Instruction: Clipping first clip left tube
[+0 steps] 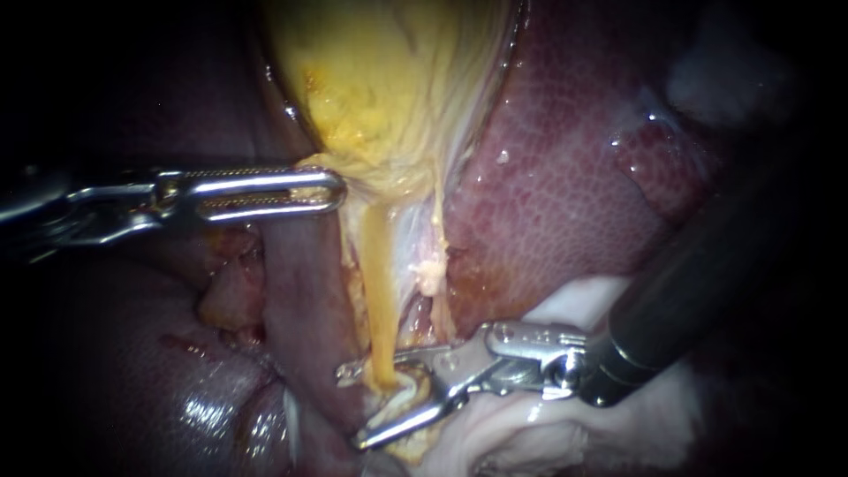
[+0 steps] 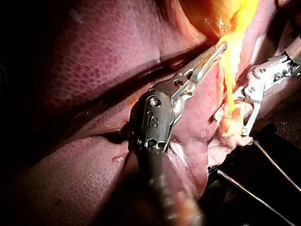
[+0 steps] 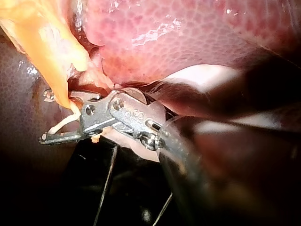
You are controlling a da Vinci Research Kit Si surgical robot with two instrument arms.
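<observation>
The left tube (image 1: 382,291), a yellow strand down the frame's centre, sits between the open jaws of our right instrument (image 1: 351,406) at lower centre with no clip closed on it yet, while our left instrument (image 1: 334,193) clamps the gallbladder (image 1: 380,79).

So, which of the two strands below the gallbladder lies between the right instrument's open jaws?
The thick yellow tube, the left one; the thin pale strand beside it lies outside the end effector.

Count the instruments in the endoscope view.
2. The left instrument grips the gallbladder at its lower edge; the right instrument, open, straddles the tube lower down. None seems hidden.
</observation>
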